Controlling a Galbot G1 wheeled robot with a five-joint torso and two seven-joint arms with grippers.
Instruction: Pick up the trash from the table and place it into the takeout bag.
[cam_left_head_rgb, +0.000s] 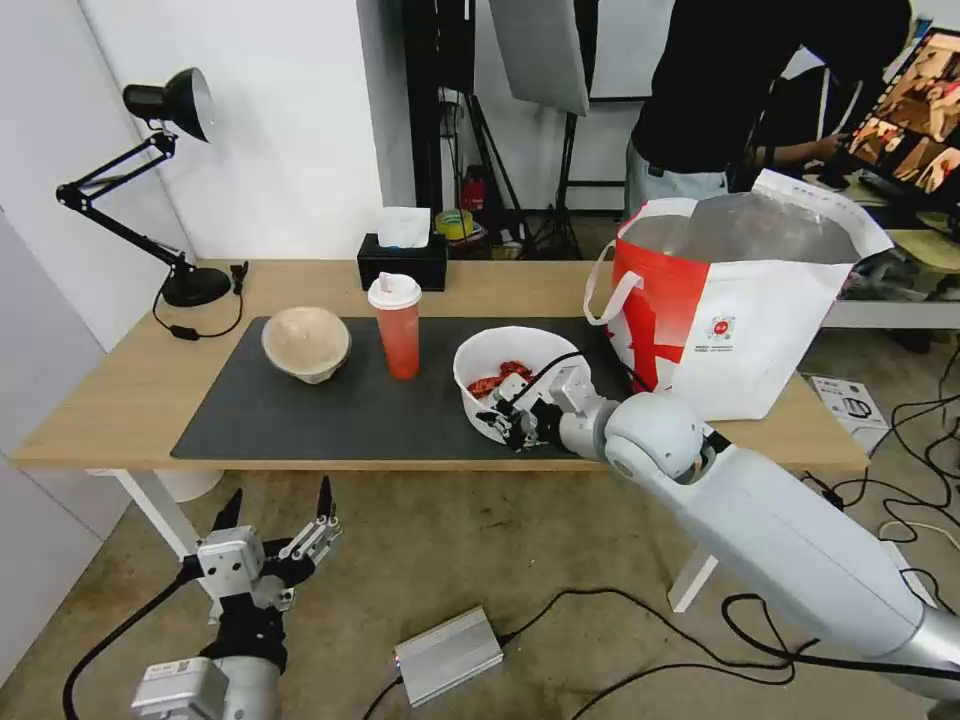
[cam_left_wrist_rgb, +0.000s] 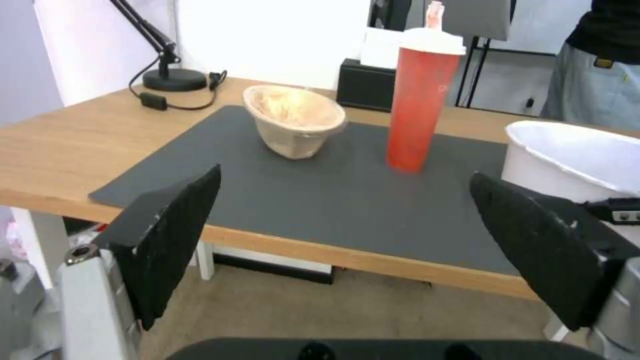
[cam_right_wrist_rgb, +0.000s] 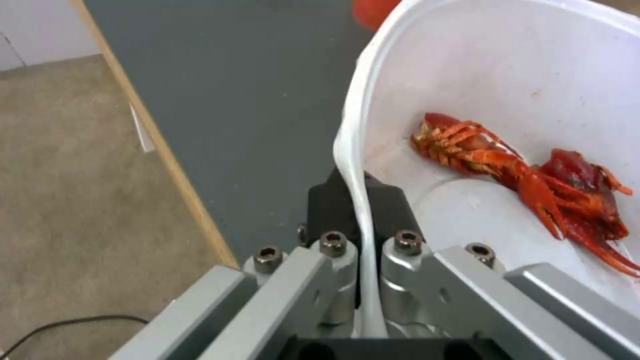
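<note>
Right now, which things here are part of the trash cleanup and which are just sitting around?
Job: white plastic bowl pinched at the rim by the right pincer, red cup, beige pulp bowl, takeout bag.

Lying about: desk lamp, tissue box.

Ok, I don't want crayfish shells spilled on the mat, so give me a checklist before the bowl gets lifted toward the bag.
1. Right pincer clamped on the white bowl rim: ok, the rim sits between closed fingers.
2. Red scraps low inside the bowl: ok.
3. Takeout bag mouth open: ok, the silvery lining shows.
4. Red cup outside the bowl-to-bag path: ok, it stands on the bowl's other side.
5. Left pincer out of the way: ok, open below the table edge.
6. Grip firm enough: cannot tell.
</note>
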